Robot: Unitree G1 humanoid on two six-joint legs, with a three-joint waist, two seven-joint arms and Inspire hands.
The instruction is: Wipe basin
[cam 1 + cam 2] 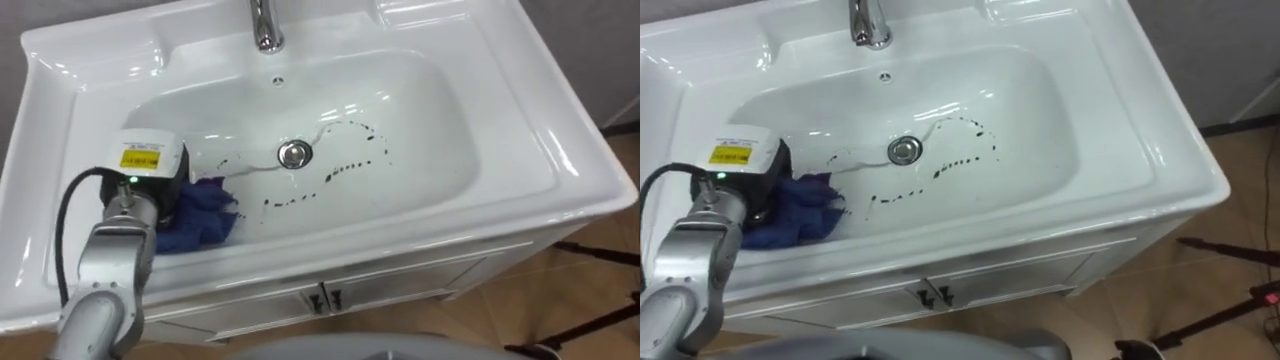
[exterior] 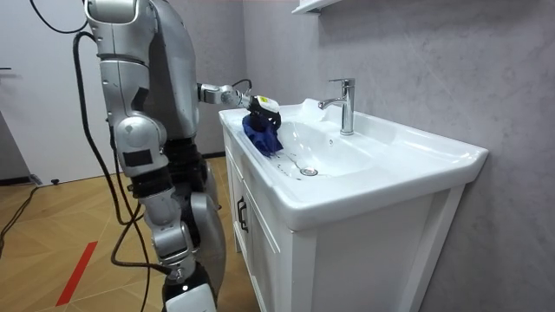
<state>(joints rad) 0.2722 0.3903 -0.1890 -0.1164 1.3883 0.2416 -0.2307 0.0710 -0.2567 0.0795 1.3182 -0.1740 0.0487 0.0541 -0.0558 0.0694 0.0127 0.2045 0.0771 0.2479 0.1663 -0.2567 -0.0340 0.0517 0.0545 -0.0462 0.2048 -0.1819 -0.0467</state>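
The white basin has a trail of dark specks curving round the drain. My left hand reaches into the basin's left part, shut on a crumpled blue cloth that lies against the left slope of the bowl. In the room view the cloth hangs under that hand by the basin's far end. The specks lie to the right of the cloth, some right at its edge. My right arm hangs at my side, with the right hand low in the room view.
A chrome tap stands at the back middle of the basin. Cabinet doors with small handles are below the front rim. I stand close against the cabinet's front. Wooden floor lies to the right.
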